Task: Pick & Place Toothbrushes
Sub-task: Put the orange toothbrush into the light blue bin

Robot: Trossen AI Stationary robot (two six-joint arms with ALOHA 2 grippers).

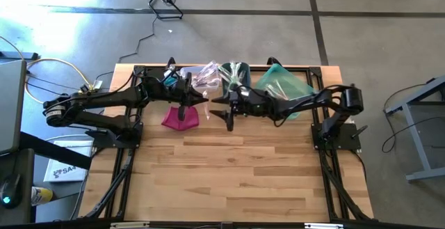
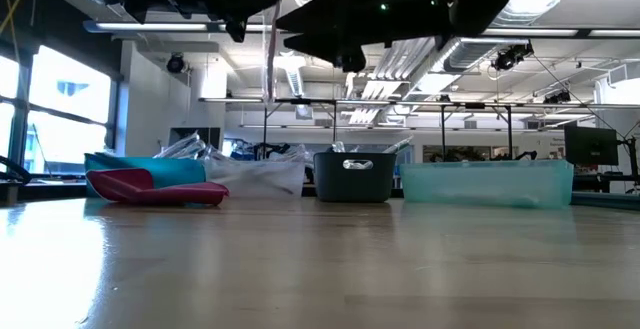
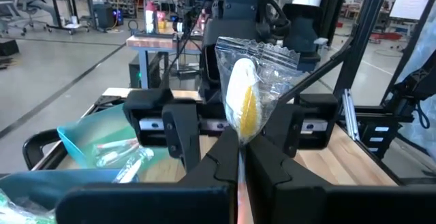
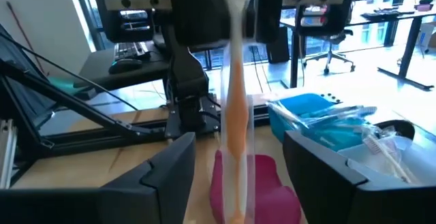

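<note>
Toothbrush (image 3: 243,101) in crinkled clear wrapper, pinched by left tool (image 3: 240,159).

Bright overhead strip lights, window glare at left, near objects blurred.

Magenta pouch (image 2: 160,187) left on table (image 2: 320,269); dark bin (image 2: 353,177) centre; teal bin (image 2: 487,183) right.

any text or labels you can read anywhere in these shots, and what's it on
"SA4", partly cut off: on the white box on the floor left of the table, high view.
Label on the dark grey bin, low view: too small to read.
Whiteboard far back in the left wrist view: too blurred to read.
Wrapped toothbrush held in the left claw: no print legible.
Nothing else is readable.
</note>
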